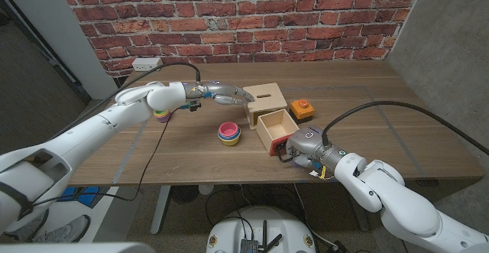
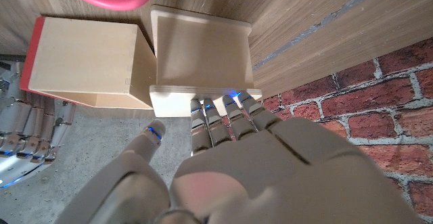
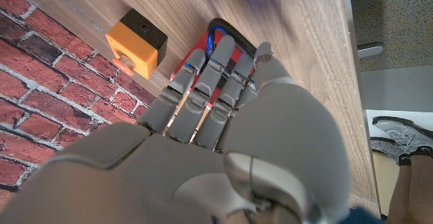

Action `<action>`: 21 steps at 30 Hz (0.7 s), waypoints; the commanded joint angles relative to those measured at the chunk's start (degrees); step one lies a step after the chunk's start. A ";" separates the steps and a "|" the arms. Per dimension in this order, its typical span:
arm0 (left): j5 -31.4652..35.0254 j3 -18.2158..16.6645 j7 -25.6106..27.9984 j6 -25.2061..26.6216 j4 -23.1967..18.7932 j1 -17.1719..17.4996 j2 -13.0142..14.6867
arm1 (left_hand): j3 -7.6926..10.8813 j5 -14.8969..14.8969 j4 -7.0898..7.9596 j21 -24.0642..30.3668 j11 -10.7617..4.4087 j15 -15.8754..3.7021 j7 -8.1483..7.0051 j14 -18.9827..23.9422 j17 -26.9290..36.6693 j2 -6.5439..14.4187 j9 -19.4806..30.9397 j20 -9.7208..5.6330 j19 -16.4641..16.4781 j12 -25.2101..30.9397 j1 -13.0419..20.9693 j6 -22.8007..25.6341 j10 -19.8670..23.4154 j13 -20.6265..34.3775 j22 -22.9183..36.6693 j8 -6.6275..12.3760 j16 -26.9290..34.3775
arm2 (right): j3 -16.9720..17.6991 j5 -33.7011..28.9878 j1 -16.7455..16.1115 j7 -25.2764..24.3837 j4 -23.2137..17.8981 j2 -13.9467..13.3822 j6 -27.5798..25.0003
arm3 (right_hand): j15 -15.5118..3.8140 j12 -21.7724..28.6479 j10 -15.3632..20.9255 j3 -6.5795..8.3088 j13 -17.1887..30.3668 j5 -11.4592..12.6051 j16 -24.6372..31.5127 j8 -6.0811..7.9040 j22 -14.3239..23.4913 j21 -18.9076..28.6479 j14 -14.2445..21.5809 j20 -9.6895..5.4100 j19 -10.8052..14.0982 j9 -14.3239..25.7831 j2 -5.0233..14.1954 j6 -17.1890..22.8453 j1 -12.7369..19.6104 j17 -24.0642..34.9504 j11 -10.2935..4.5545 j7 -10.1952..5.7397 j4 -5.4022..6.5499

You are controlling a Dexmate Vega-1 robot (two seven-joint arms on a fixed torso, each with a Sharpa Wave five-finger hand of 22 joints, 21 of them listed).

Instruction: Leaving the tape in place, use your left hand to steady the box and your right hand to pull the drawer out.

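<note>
In the head view, the wooden box [image 1: 266,98] stands a little above the centre of the frame on the wooden table [image 1: 191,161]. Its drawer [image 1: 276,128] is drawn out toward the lower right, open and showing a bare wooden inside with a red front panel.

The left hand [image 1: 221,94] reaches in from the left of the frame with its fingers extended together, their tips touching the box's upper left corner. In the left wrist view the fingers [image 2: 223,116] press against the edge of the box [image 2: 203,55], with the pulled-out drawer [image 2: 84,65] beside it and the thumb held apart; the hand grasps nothing.

The right hand [image 1: 304,147] sits at the lower right of the drawer in the head view, against its red front. In the right wrist view its fingers [image 3: 210,82] lie close together over the red front [image 3: 203,55], but whether they clamp it cannot be told.

An orange and black box with a red button [image 1: 302,109] stands just right of the drawer. A stack of coloured bowls [image 1: 228,133] sits left of the drawer, near the centre of the frame. Another small multicoloured object [image 1: 162,115] lies under the left wrist.

A brick wall [image 1: 229,16] fills the top of the frame.
</note>
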 commanded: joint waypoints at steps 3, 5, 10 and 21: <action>-0.11 0.01 0.37 0.51 -0.47 0.34 0.06 | 0.40 -0.08 0.20 0.00 -0.19 -4.60 -0.13 0.34 0.21 3.77 0.21 -9.19 0.43 0.34 -0.01 0.45 0.41 0.11 0.08 -0.12 0.38 | 1.58 -0.13 -1.68 0.61 -1.12 -0.92 -0.09 | -2.64 0.25 0.57 0.51 0.35 0.22 -0.03 1.72 0.29 0.20 0.00 -7.55 0.25 0.57 0.72 0.69 -0.08 0.11 -0.03 -0.61 0.02; -0.14 0.00 0.35 0.59 -0.63 0.41 0.09 | 0.42 -0.08 0.20 0.00 -0.26 -4.57 -0.16 0.33 0.21 3.77 0.21 -9.16 0.42 0.34 -0.02 0.46 0.41 0.11 0.08 -0.12 0.37 | 1.75 -0.16 -1.91 0.62 -1.22 -1.01 -0.08 | -2.56 0.16 0.50 0.47 0.25 0.21 0.02 1.75 0.29 0.19 0.02 -7.57 0.22 0.65 0.73 0.66 -0.21 0.15 -0.04 -0.63 0.09; -0.03 0.10 0.42 0.54 -0.71 0.43 -0.04 | 0.47 -0.08 0.20 0.00 -0.23 -4.59 -0.18 0.29 0.21 3.77 0.21 -9.17 0.42 0.32 -0.03 0.43 0.36 0.11 0.08 -0.14 0.35 | 2.33 -0.20 -2.63 0.70 -1.60 -1.20 -0.30 | -2.61 0.19 0.52 0.49 0.30 0.22 0.05 1.80 0.29 0.20 0.02 -7.56 0.23 0.68 0.72 0.70 -0.18 0.21 -0.02 -0.61 0.05; 0.09 0.05 0.59 0.67 -1.15 0.61 -0.02 | 0.56 -0.08 0.20 0.01 -0.22 -4.57 -0.19 0.32 0.21 3.77 0.21 -9.15 0.46 0.33 -0.05 0.43 0.38 0.11 0.08 -0.15 0.37 | 3.70 -0.57 -4.50 1.28 -2.66 -2.04 -0.70 | -2.60 0.18 0.53 0.44 0.31 0.21 0.02 2.02 0.29 0.20 0.04 -7.56 0.25 0.85 0.70 0.75 -0.20 0.05 -0.01 -0.60 0.05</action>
